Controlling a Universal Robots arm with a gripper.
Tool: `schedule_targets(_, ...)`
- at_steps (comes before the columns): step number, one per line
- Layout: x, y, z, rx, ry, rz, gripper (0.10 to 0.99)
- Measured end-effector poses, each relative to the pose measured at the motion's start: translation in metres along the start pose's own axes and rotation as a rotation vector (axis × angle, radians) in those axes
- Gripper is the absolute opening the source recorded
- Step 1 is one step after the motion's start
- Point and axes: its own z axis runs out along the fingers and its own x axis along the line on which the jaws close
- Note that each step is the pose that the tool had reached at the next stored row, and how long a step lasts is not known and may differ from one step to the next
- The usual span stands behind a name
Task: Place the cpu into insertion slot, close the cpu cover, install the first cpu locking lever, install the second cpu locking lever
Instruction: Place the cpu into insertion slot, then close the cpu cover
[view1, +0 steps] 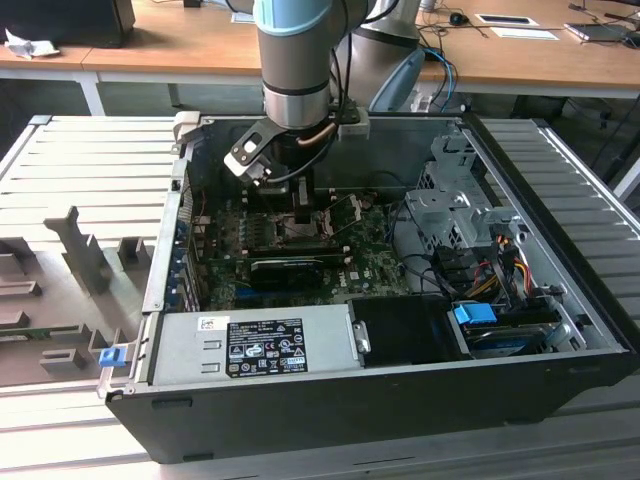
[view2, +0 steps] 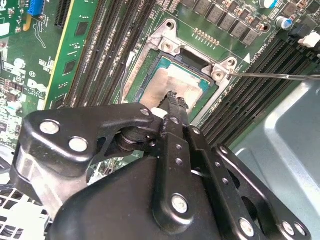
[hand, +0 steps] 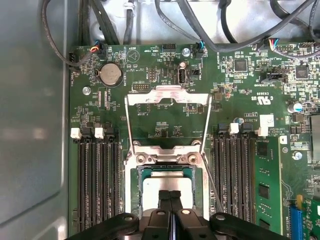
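Note:
In both wrist views the cpu (hand: 167, 182) (view2: 172, 80), a grey-silver square chip, lies flat in the insertion slot (hand: 135, 182) (view2: 161, 61) on the green motherboard. My gripper (hand: 170, 196) (view2: 176, 99) is shut, its two black fingertips pressed together right over the chip's near half; whether they touch it is unclear. The cpu cover (hand: 167, 95), a silver frame, stands swung open at the slot's far side in the first wrist view. A thin wire locking lever (view2: 280, 76) (hand: 214, 189) sticks out unlatched beside the slot. In the exterior view my gripper (view1: 300, 212) reaches down into the open computer case.
Black memory slots (hand: 95, 180) (hand: 235, 175) flank the socket on both sides. Cables (hand: 100, 20) hang at the motherboard's right edge in the exterior view. The exterior view shows the power supply (view1: 255, 345) along the case's near edge and a drive cage (view1: 450, 200) at the exterior view's right.

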Motion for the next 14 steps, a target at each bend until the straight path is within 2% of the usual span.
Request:
schedule_targets(3,-0.0001,0.0007,-0.0002,0.002,-0.0003,0.000,0.106)
schedule_targets(6,-0.0001,0.0054,0.0001,0.013,-0.0004,0.001,0.106)
schedule_targets(7,-0.0001,0.0077,0.0003,0.018,-0.0002,0.001,0.106)
schedule_targets(9,-0.0001,0.0139,0.0007,0.036,-0.0004,0.001,0.106)
schedule_targets(10,-0.0002,0.0148,0.0005,0.043,-0.0004,0.001,0.106)
schedule_targets(12,-0.0001,0.0160,-0.0011,0.063,0.0006,0.001,0.106)
schedule_targets(14,-0.0001,0.0161,-0.0029,0.066,0.0037,0.002,0.106)
